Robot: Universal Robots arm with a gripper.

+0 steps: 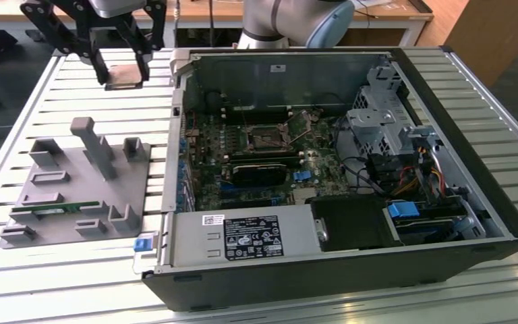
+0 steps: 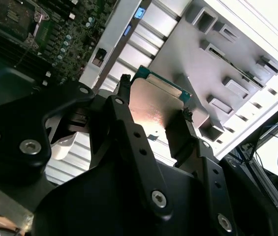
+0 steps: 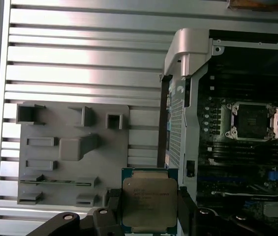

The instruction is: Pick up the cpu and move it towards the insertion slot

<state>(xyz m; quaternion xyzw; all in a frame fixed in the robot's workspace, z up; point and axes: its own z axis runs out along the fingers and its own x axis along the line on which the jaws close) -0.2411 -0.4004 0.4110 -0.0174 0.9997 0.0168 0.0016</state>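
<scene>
The cpu [image 1: 124,68], a flat square chip with a silver top and thin green rim, hangs above the slatted table beside the open computer case, and my gripper [image 1: 122,66] is shut on it. In both wrist views the black fingers clamp two opposite edges of the cpu [image 3: 149,199] [image 2: 154,105]. The insertion slot [image 1: 266,138], a square socket with a metal frame and dark centre, sits on the green board inside the case, off to the exterior view's right of the gripper. Both wrist views also catch the slot [image 3: 251,120] [image 2: 10,17].
A grey fixture tray [image 1: 70,182] with upright blocks lies on the slatted table [image 1: 25,283], left of the case in the exterior view, and holds a green memory stick [image 1: 56,209]. The case wall [image 1: 176,121] stands between the gripper and the board. Cables and drive cages [image 1: 394,142] fill the case's right side.
</scene>
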